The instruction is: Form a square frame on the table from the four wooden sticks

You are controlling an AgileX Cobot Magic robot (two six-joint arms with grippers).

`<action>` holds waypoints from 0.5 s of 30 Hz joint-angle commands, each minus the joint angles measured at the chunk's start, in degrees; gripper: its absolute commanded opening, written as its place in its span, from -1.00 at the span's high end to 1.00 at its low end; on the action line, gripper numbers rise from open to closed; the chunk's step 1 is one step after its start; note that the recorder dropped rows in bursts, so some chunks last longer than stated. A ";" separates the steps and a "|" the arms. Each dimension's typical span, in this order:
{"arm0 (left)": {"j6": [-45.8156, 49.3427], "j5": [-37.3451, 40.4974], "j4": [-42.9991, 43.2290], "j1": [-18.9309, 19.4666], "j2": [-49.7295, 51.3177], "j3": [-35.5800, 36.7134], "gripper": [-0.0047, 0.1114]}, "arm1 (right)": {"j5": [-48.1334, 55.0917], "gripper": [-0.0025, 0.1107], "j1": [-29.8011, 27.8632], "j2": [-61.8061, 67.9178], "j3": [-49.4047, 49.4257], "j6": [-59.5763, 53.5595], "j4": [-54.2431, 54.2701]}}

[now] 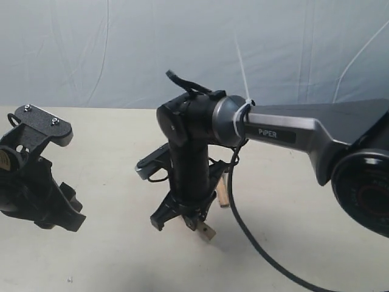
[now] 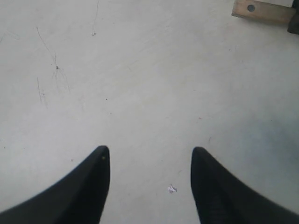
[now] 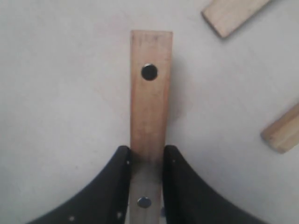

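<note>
Clamping one wooden stick (image 3: 150,102) near its middle, the right end effector (image 3: 145,154) is seen at lower centre of the exterior view, the stick's long axis running straight out past it. A second stick (image 3: 233,14) and a third stick (image 3: 282,133) are seen nearby on the worktop (image 3: 56,93). The left end effector (image 2: 150,161) is held released at far left.

You have soft, even light over the pale beige matte tabletop (image 1: 103,261), with only faint shadows. Your right wrist view shows the flat light-brown wooden slat (image 3: 150,107) sharp; the left wrist view looks washed out, slightly hazy.
</note>
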 commanded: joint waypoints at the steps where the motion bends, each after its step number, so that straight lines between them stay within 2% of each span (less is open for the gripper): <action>1: -0.32 0.05 -0.33 -0.01 -0.55 0.12 0.05 | 0.96 0.97 -2.43 -1.18 -0.10 -11.40 5.02; 5: -0.32 0.05 -0.33 -0.01 -0.55 0.12 0.05 | 0.34 0.97 -2.84 -2.64 1.53 -17.65 5.36; 15: -0.32 -0.10 -0.33 -0.01 -0.55 0.12 0.05 | -6.46 0.97 -2.28 -5.97 15.40 -31.05 0.93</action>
